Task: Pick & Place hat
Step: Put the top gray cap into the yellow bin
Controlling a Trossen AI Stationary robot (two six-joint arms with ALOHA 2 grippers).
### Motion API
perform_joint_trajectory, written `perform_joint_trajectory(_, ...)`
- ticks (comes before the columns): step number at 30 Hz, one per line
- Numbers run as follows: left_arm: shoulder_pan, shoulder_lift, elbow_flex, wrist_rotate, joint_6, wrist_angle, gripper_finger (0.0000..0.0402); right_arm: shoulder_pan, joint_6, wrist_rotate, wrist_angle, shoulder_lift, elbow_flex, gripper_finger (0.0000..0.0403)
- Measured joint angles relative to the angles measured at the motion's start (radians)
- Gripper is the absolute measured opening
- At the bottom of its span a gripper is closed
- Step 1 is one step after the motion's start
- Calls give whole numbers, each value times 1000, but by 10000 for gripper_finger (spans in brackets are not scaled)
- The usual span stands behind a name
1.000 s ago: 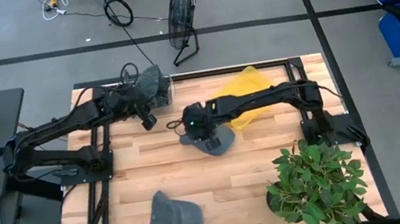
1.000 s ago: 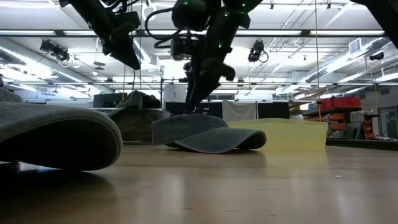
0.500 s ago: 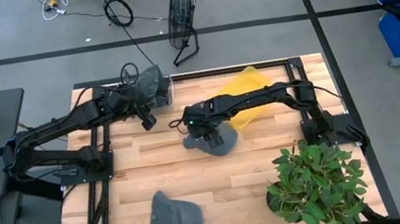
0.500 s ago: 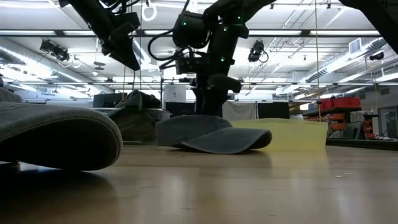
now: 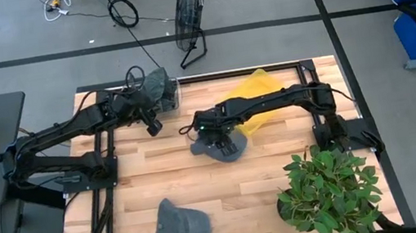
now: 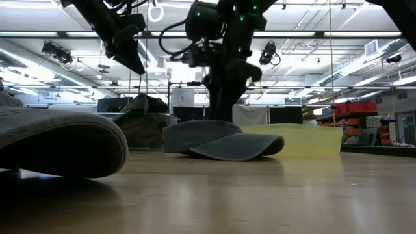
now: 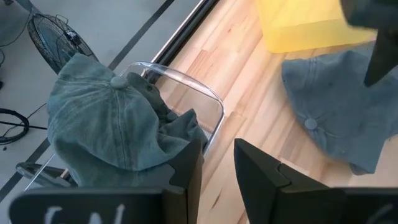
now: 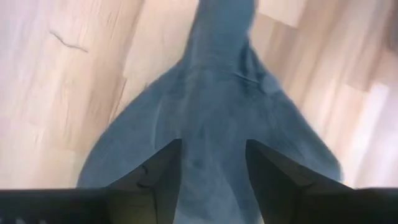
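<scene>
A grey-blue cap (image 5: 228,150) lies brim down on the wooden table's middle; it also shows in the low view (image 6: 221,140). My right gripper (image 5: 215,136) stands over its crown, pointing down and open, with cap cloth (image 8: 211,112) showing between its fingers. My left gripper (image 5: 153,125) hangs above the table beside a clear bin (image 5: 172,89), a little open and empty. In the left wrist view (image 7: 217,165) the bin (image 7: 208,102) holds other caps (image 7: 106,124). My right gripper comes at the cap's crown (image 6: 207,125) from above, fingers (image 8: 155,180) open and pointing down on either side of a ridge of cloth. I cannot tell whether the fingertips touch it. The cap lies flat on the table.
Another grey cap (image 5: 179,230) lies near the table's near edge. A yellow box (image 5: 257,88) stands behind the middle cap. A potted plant (image 5: 331,193) fills the near right corner. A fan (image 5: 189,20) stands on the floor beyond.
My right gripper has gone a little toward the table's right over the cap and has turned from slanting to pointing straight down. The cap has shifted slightly on the table and then lain still.
</scene>
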Motion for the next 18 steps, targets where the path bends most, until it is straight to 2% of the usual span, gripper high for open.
perform_joint_trajectory(4, 0, 0, 0, 0, -23, -2, 96, -3, -33, -3, 73, 18, -51, 180)
perform_joint_trajectory(9, 0, 0, 0, -4, -26, -5, 96, -4, 26, -2, 159, 23, -122, 162)
perform_joint_trajectory(12, -1, 0, 0, -49, -48, -7, 96, -3, 1, 3, 128, 20, -133, 118)
perform_joint_trajectory(16, 0, 0, 0, -122, -52, -34, 96, -2, 28, 50, 106, 7, -131, 25)
perform_joint_trajectory(18, 1, 0, 0, -134, -53, -40, 96, -4, 41, 95, 96, -10, -118, 13)
